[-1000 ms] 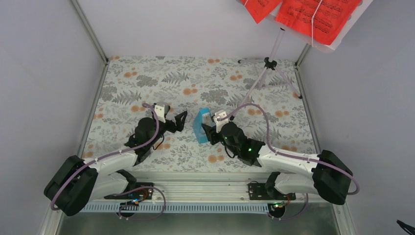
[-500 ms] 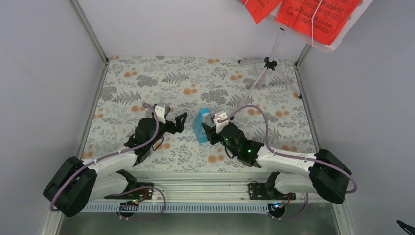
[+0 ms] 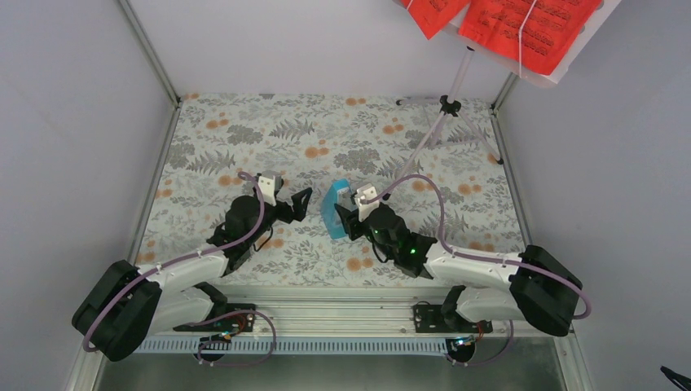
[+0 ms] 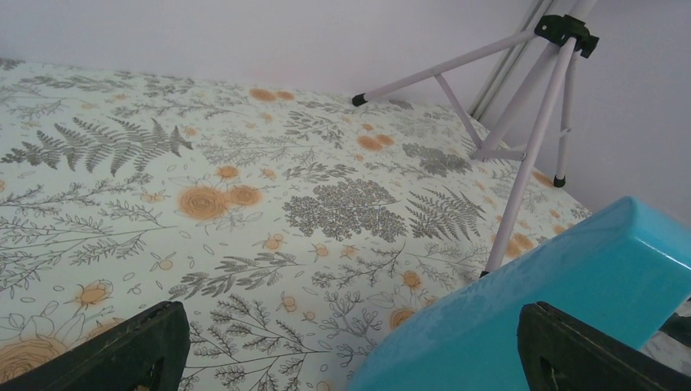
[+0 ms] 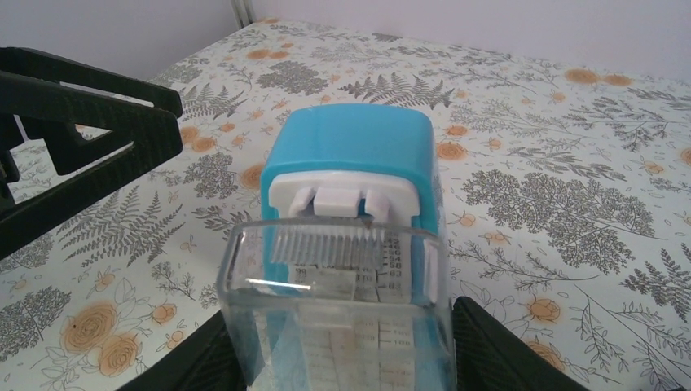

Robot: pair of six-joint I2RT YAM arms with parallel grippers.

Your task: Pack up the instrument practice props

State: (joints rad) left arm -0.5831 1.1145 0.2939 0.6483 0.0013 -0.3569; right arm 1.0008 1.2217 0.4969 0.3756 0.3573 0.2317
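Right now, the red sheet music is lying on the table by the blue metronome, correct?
No: the top external view shows the red sheet music up on the music stand's desk, far right, well away from the blue metronome.

One metronome (image 3: 332, 213), one music stand (image 3: 446, 103), two red sheet-music pages (image 3: 530, 24).

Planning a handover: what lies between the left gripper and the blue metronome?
Nothing but bare floral table between left gripper and metronome, shown in the top view.
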